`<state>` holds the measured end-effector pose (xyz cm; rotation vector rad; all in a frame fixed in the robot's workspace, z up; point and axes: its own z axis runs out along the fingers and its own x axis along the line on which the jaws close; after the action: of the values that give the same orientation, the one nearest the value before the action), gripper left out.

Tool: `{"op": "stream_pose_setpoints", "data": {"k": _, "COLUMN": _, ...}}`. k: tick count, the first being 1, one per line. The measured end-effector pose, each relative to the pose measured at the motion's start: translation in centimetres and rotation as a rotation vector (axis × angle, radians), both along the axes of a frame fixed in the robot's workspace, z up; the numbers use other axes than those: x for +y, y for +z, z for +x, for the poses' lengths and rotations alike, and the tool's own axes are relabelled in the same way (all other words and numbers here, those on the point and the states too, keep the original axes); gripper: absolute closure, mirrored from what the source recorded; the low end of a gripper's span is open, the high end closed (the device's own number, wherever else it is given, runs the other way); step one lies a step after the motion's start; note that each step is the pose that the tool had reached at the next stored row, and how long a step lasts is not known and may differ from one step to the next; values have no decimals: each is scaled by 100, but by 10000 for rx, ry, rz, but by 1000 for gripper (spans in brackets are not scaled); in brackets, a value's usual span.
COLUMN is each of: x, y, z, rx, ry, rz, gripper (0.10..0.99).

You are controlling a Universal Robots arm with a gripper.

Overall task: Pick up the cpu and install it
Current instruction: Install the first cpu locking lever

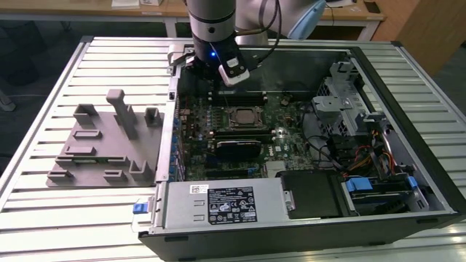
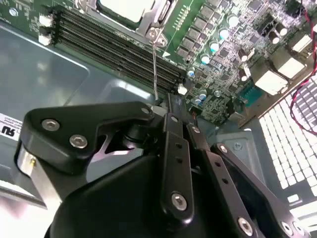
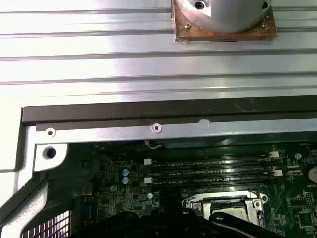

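Hand [image 2: 166, 105] near memory slots [image 2: 114, 44], grip empty | cpu [image 2: 124, 7] flat in socket [image 2: 159, 22], silver top up

We see the cpu [image 1: 244, 116], a small flat square chip, pale silvery top up, lying level inside the motherboard socket's metal frame, mid-board, in the open case's far half.

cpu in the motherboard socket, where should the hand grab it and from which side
Probably by two opposite edges of the cpu, coming straight down from above. It lies flat, shiny top up, inside the metal socket frame, with memory slots close alongside, so a sideways approach looks blocked.
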<state>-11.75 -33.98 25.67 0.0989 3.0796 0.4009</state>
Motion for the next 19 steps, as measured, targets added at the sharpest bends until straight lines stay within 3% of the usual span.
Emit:
{"op": "stream_pose_setpoints", "data": {"k": 3, "x": 0, "y": -1, "z": 11, "rx": 0, "ry": 1, "rz": 0, "gripper": 980}}
{"op": "stream_pose_setpoints", "data": {"k": 10, "x": 0, "y": -1, "z": 150, "rx": 0, "ry": 0, "rz": -6, "gripper": 980}}
{"op": "stream_pose_setpoints", "data": {"k": 12, "x": 0, "y": -1, "z": 268, "rx": 1, "ry": -7, "rz": -65, "gripper": 980}}
{"op": "stream_pose_setpoints", "data": {"k": 17, "x": 0, "y": -2, "z": 389, "rx": 0, "ry": -22, "rz": -221, "gripper": 980}}
{"op": "stream_pose_setpoints", "data": {"k": 19, "x": 0, "y": -1, "z": 400, "rx": 1, "ry": -24, "rz": -253, "gripper": 980}}
